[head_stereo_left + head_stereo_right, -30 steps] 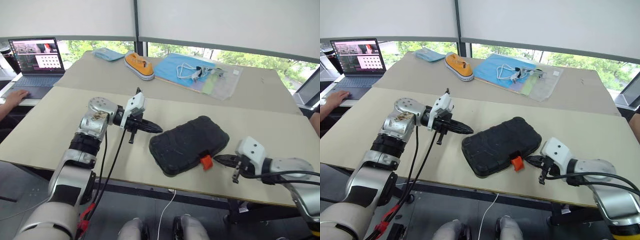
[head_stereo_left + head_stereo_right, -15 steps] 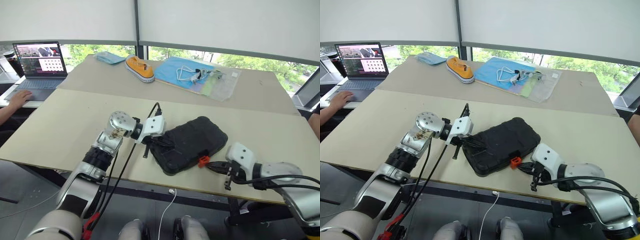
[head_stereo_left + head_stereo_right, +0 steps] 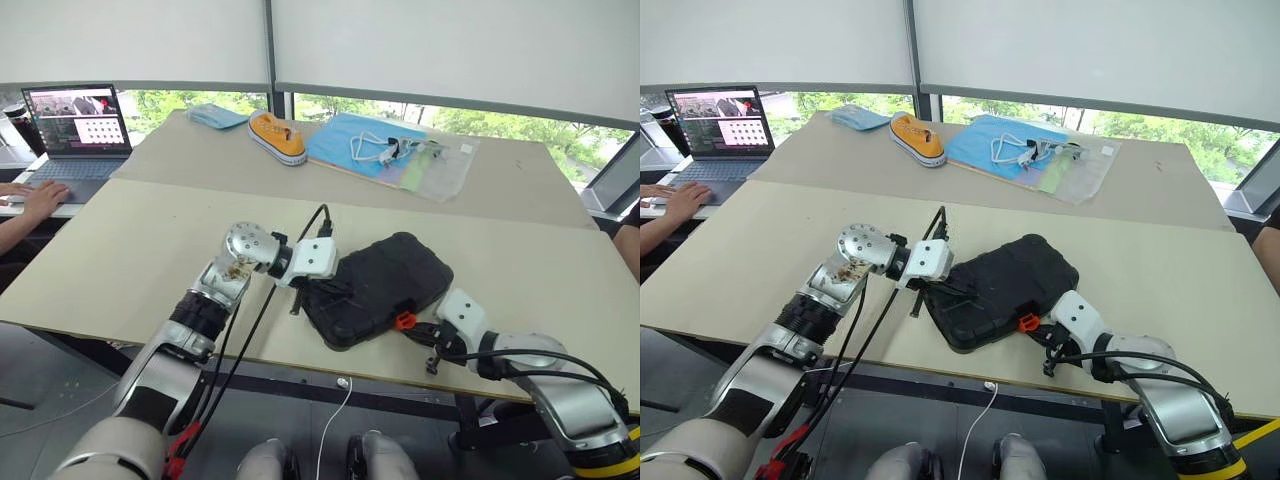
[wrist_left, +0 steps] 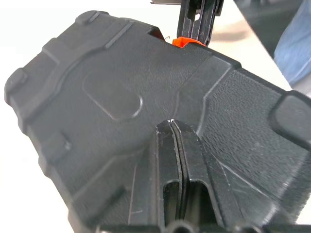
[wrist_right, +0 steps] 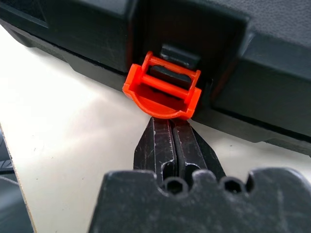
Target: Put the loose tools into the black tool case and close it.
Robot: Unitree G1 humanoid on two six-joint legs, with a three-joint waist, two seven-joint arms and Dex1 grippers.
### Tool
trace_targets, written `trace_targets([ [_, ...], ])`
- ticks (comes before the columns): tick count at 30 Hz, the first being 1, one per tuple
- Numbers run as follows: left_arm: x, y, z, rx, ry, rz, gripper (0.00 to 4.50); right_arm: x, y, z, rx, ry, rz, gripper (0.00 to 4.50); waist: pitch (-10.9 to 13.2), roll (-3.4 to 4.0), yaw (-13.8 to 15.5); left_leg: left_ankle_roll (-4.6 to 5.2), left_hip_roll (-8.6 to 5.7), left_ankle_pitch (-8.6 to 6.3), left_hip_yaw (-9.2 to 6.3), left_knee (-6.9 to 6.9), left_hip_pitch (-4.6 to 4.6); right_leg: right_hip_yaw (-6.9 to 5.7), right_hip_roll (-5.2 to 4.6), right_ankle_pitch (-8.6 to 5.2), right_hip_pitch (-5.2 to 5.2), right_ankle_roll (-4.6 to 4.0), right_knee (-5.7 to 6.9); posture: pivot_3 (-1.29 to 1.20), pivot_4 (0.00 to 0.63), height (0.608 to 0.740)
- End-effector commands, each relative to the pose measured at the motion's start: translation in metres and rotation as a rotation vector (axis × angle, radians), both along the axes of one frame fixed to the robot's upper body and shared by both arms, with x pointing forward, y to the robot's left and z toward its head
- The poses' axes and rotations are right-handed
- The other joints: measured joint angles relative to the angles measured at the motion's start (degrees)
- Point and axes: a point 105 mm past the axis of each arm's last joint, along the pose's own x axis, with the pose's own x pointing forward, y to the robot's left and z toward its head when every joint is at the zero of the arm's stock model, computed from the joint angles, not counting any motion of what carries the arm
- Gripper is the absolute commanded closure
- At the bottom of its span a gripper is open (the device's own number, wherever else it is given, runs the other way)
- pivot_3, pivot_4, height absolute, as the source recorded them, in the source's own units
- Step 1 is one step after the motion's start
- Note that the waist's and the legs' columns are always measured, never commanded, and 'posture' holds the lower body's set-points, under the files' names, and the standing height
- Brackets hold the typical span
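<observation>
Both arms have closed in on the black tool case [image 3: 375,288], which lies shut near the worktop's [image 3: 120,250] near edge. Left pincer [image 4: 172,127], fingers together, presses on its lid. Right pincer [image 5: 171,126], fingers together, sits under the orange latch [image 5: 163,87].

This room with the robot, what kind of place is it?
Probably an office or lab workspace: plain tables by big windows with blinds, and a person's hand at an open laptop.
</observation>
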Motion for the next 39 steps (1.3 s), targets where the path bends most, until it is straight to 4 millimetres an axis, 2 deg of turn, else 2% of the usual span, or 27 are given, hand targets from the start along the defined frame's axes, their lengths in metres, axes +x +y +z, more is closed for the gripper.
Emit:
trace_targets([
  [1,0.001,0.003,-0.038,0.149,0.023,0.003,4.44,-0.001,0.007,0.046,0.050,-0.151,0.040,4.50,0.0,0.00,-0.1,0.00,0.00,0.00,0.00,0.00,0.00,0.00,0.00,0.00,0.00,0.01,0.00,0.00,0.150,0.718],
  [6,0.003,0.001,-0.042,0.151,0.010,-0.002,4.44,0.000,0.011,0.056,0.088,-0.156,0.049,4.50,0.0,0.01,-0.9,0.03,0.03,-0.02,-0.01,-0.01,0.04,0.02,0.04,0.04,-0.01,0.00,0.02,0.00,0.150,0.718],
  [13,0.005,0.003,-0.042,0.150,0.012,0.007,4.44,0.003,0.015,0.052,0.096,-0.137,0.055,4.50,0.0,0.01,-1.3,0.02,0.09,-0.01,-0.01,-0.05,0.13,0.07,0.13,0.06,0.00,-0.04,0.04,0.00,0.150,0.718],
  [23,0.013,0.009,-0.039,0.122,0.027,0.061,4.44,-0.006,0.002,0.055,0.092,-0.098,0.039,4.50,-0.1,0.00,-0.9,0.10,0.10,-0.06,-0.01,-0.07,0.13,0.06,0.10,0.06,0.01,-0.05,0.02,0.00,0.150,0.718],
  [26,0.018,0.027,-0.015,-0.024,0.205,0.181,3.81,-0.016,-0.015,0.065,0.105,-0.060,0.047,3.73,-0.1,0.00,-0.8,0.11,0.08,-0.07,-0.01,-0.06,0.09,0.05,0.08,0.06,0.02,-0.04,-0.02,0.00,0.150,0.718],
  [30,0.016,0.076,0.014,-0.133,0.307,0.305,2.37,-0.030,-0.041,0.083,0.099,-0.011,0.085,2.29,-0.1,0.01,-1.7,0.05,0.11,-0.03,0.00,-0.18,0.03,0.11,0.24,0.01,-0.11,-0.12,-0.07,0.00,0.150,0.718],
  [31,0.013,0.088,0.020,-0.149,0.326,0.325,2.04,-0.034,-0.047,0.087,0.096,0.005,0.098,2.00,-0.1,-0.01,-1.7,-0.03,0.14,0.02,-0.01,-0.25,0.06,0.10,0.29,-0.01,-0.11,-0.15,-0.08,0.00,0.150,0.718],
  [32,0.009,0.102,0.029,-0.169,0.342,0.347,1.91,-0.037,-0.053,0.092,0.088,0.020,0.114,1.90,0.0,0.02,-1.6,-0.09,0.17,0.05,-0.03,-0.26,0.06,0.08,0.31,-0.03,-0.11,-0.17,-0.07,0.00,0.150,0.718],
  [33,0.003,0.117,0.038,-0.183,0.357,0.371,1.46,-0.040,-0.061,0.098,0.080,0.038,0.123,1.40,0.0,0.05,-1.4,-0.15,0.17,0.08,-0.03,-0.31,0.07,0.07,0.31,-0.04,-0.12,-0.20,-0.08,0.00,0.150,0.718],
  [34,-0.003,0.130,0.046,-0.190,0.363,0.390,1.24,-0.042,-0.068,0.104,0.074,0.050,0.129,1.17,0.1,0.04,-1.2,-0.15,0.17,0.09,-0.02,-0.33,0.06,0.07,0.31,-0.05,-0.14,-0.21,-0.08,0.00,0.150,0.718],
  [37,-0.021,0.155,0.064,-0.197,0.370,0.440,0.12,-0.045,-0.085,0.119,0.074,0.086,0.142,0.14,0.1,-0.01,-0.8,-0.14,0.16,0.08,-0.04,-0.32,-0.03,0.02,0.21,-0.05,-0.17,-0.21,-0.17,0.00,0.150,0.718],
  [39,-0.032,0.166,0.074,-0.209,0.376,0.468,0.04,-0.049,-0.092,0.126,0.084,0.119,0.157,0.05,0.2,0.00,-0.2,-0.05,0.13,0.01,-0.08,-0.31,-0.06,-0.02,0.10,-0.06,-0.14,-0.20,-0.24,0.00,0.150,0.718],
])
